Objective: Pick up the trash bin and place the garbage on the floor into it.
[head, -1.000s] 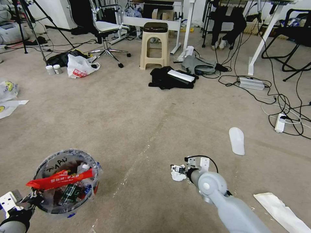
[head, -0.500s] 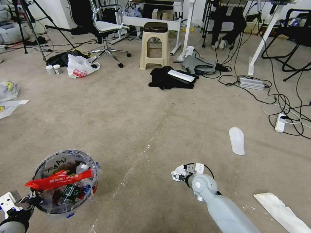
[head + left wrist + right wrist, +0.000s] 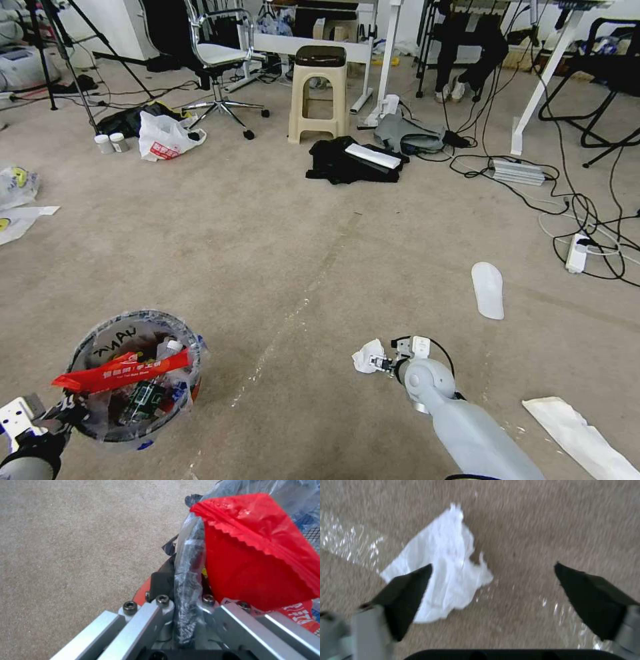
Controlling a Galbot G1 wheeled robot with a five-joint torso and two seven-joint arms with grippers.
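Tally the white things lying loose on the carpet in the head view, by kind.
Crumpled tissue, by the right gripper: 1
Slipper: 1
Paper sheet: 1
Plastic bags: 3
Small jars: 2
Total: 8

We see the room evenly and brightly lit, with only soft, short shadows under the stool (image 3: 320, 93) and the trash bin (image 3: 133, 373), and straight lines bowing outward toward the head view's edges. Glare glints off the tape lines (image 3: 350, 542) on the floor (image 3: 280, 253). The right wrist view is smeared with motion blur, and the left wrist view's carpet is soft.
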